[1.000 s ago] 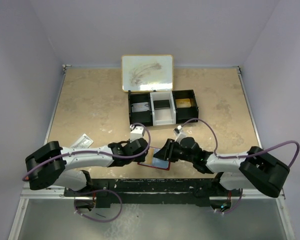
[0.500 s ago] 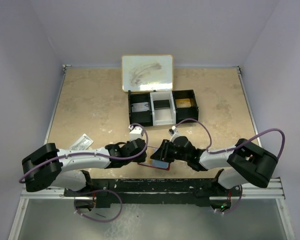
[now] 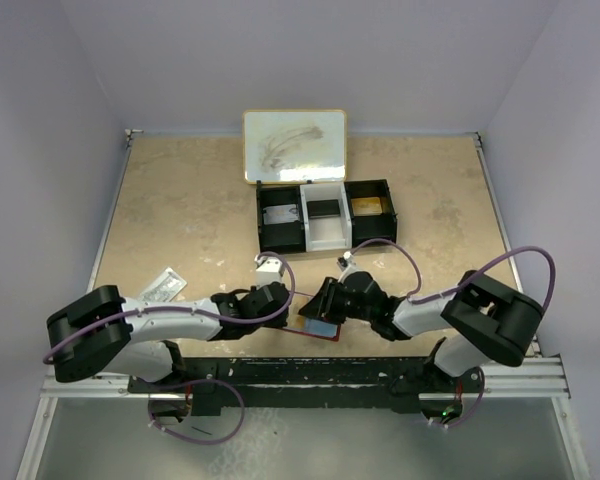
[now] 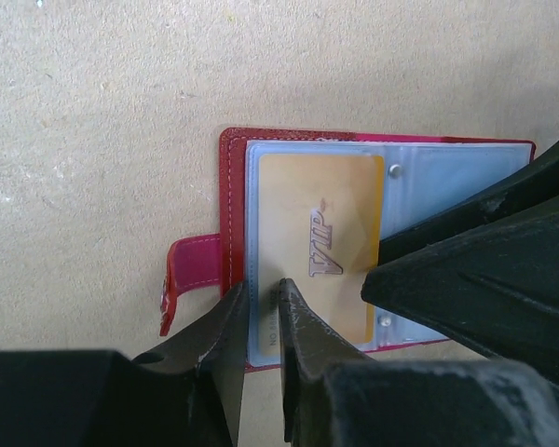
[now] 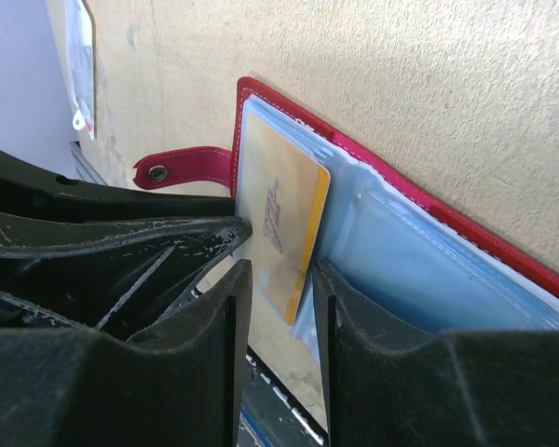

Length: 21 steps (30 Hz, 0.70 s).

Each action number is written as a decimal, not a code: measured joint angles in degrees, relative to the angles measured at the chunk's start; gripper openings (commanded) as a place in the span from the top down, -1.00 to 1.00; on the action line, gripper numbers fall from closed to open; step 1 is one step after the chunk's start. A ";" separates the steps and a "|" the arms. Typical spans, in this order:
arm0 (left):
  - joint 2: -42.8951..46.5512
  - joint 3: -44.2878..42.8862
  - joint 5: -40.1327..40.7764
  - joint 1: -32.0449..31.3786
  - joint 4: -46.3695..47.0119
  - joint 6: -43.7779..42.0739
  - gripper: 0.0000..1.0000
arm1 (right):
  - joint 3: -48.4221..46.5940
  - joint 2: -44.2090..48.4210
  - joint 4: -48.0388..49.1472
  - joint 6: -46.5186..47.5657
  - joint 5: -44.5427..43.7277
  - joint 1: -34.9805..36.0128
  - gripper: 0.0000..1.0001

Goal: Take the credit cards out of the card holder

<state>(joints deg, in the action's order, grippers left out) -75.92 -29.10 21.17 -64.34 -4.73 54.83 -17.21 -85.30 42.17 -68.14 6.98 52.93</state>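
The counter (image 3: 180, 200) is a beige, stone-patterned surface. Two arms work at its near edge: the left arm (image 3: 170, 318) reaches in from the near-left corner and the right arm (image 3: 450, 315) from the near-right corner.

A whiteboard (image 3: 294, 145) with wiped marker smears lies at the middle of the far edge. Just in front of it sits a black three-compartment tray (image 3: 370, 235) with a white middle section.

The card holder (image 3: 318, 330) (image 4: 233, 186) (image 5: 289, 107) lies open and flat at the middle of the near edge, between the two end effectors. Its clear blue-grey sleeves (image 4: 456, 177) (image 5: 419, 261) face upward.

The left end effector (image 3: 286, 314) (image 4: 261, 289) is at the holder's left side. Its jaws are nearly together, with the sleeve's edge in the narrow slot between them. It cannot be told whether they are clenched on it.

The right end effector (image 3: 325, 305) (image 5: 281, 270) is at the holder's right side. Its jaws straddle the lower edge of the sleeve that carries the card. It cannot be told whether they are clamped on it.

A gold card (image 4: 321, 223) (image 5: 279, 214) marked "VIP" sits in the uppermost sleeve. A red snap tab (image 4: 191, 270) (image 5: 182, 168) projects from the holder's left edge and rests on the counter.

A small white packet (image 3: 163, 284) lies near the left edge, well apart from the holder.
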 measured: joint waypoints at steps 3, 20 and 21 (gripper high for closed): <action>-0.04 0.09 -0.04 0.00 0.31 -0.02 0.72 | 0.20 -1.16 1.92 -1.33 0.07 -0.04 0.33; 0.74 1.36 -0.94 0.02 2.43 0.26 0.79 | 2.56 -0.04 2.34 -6.56 -0.76 0.00 0.55; 0.74 1.36 -1.01 0.02 2.43 0.26 0.79 | 2.43 -0.15 2.29 -6.86 -0.74 0.00 0.55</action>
<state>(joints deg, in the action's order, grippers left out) -75.18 -27.75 20.16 -64.31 -2.31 55.09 -14.79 -85.45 44.47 -75.00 6.24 52.93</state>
